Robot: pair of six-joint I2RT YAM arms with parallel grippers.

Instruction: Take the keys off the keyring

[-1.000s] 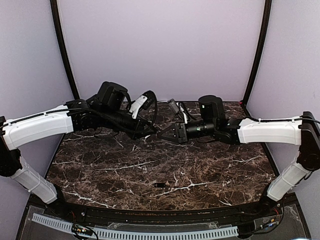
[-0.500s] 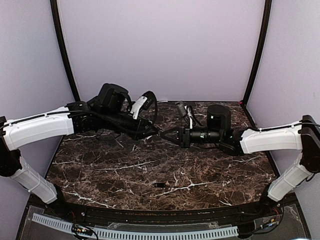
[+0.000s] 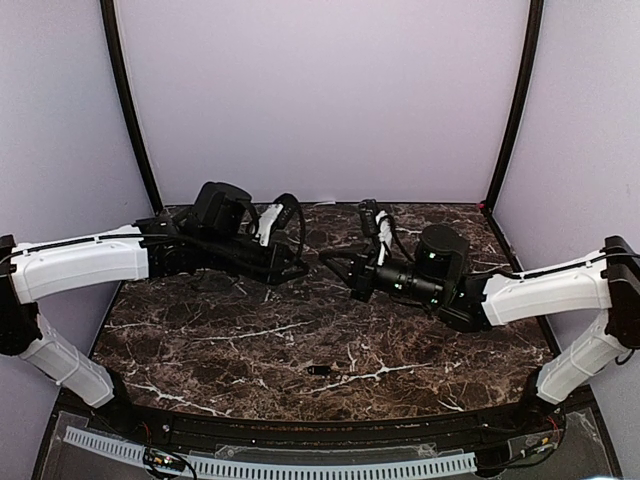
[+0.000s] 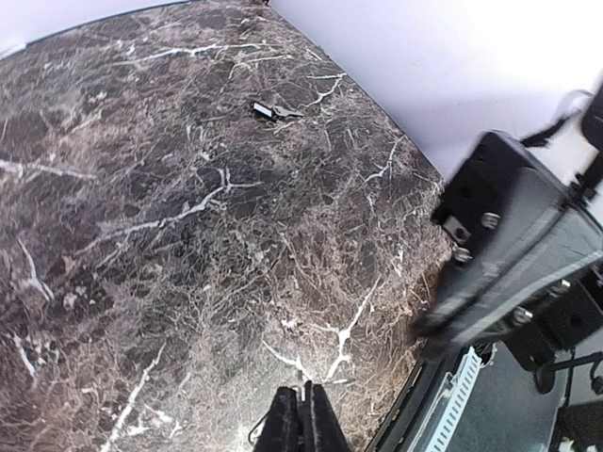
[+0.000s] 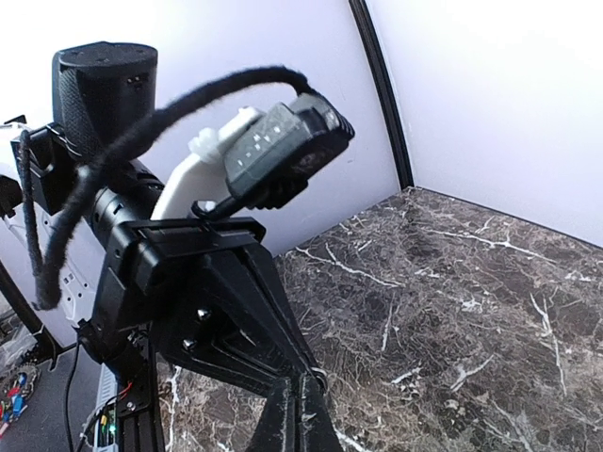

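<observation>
- Two robot arms are being pictured reaching in from either side over a dark, white-veined marble table (image 3: 200, 345). A pale lavender wall (image 3: 320, 100) is serving as backdrop.
- The left gripper (image 3: 300, 269) and the right gripper (image 3: 326, 257) are being held tip toward tip above the far half of the table. They are near each other, and a narrow gap is being shown between them from above.
- The left gripper's fingers (image 4: 287, 426) are being pressed together, with no gap being shown between them in the left wrist view.
- The right gripper's fingers (image 5: 283, 419) are likewise being pressed flat against each other. The black body of the left gripper is being framed just beyond them in the right wrist view.
- Whether anything thin is being pinched in either gripper cannot be told; a faint glint at the meeting tips is too small to be read.
- One key (image 3: 318, 370), a tiny dark oblong piece with a silvery end, is being seen lying flat on the marble. It is toward the near edge, between the two arm bases and well apart from both grippers.
</observation>
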